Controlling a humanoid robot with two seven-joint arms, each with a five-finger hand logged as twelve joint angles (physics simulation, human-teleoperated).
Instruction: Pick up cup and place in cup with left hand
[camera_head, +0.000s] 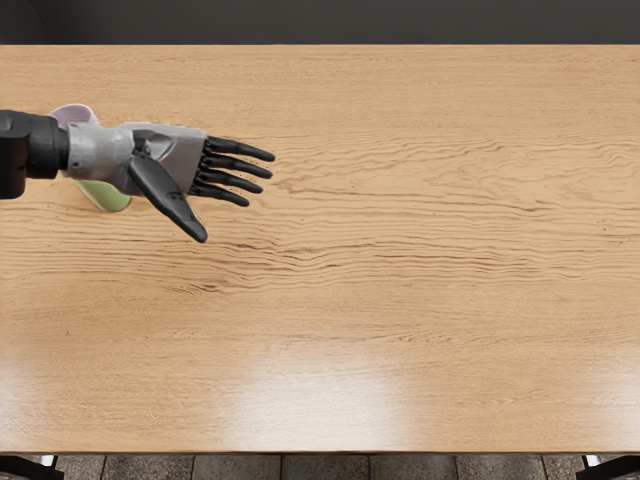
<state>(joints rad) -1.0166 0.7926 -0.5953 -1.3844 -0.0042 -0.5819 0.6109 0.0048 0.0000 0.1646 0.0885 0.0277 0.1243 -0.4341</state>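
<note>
My left hand (235, 192) reaches in from the picture's left edge, over the upper left part of the table. Its fingers are spread and hold nothing, the thumb pointing toward the front. Behind the wrist and palm base a pinkish-purple cup (72, 112) shows above the wrist, and a green cup (112, 197) shows below it. The arm hides the stretch between them, so whether the purple one sits inside the green one cannot be told.
The wooden table (400, 300) fills most of the view, its far edge near the top and its front edge near the bottom.
</note>
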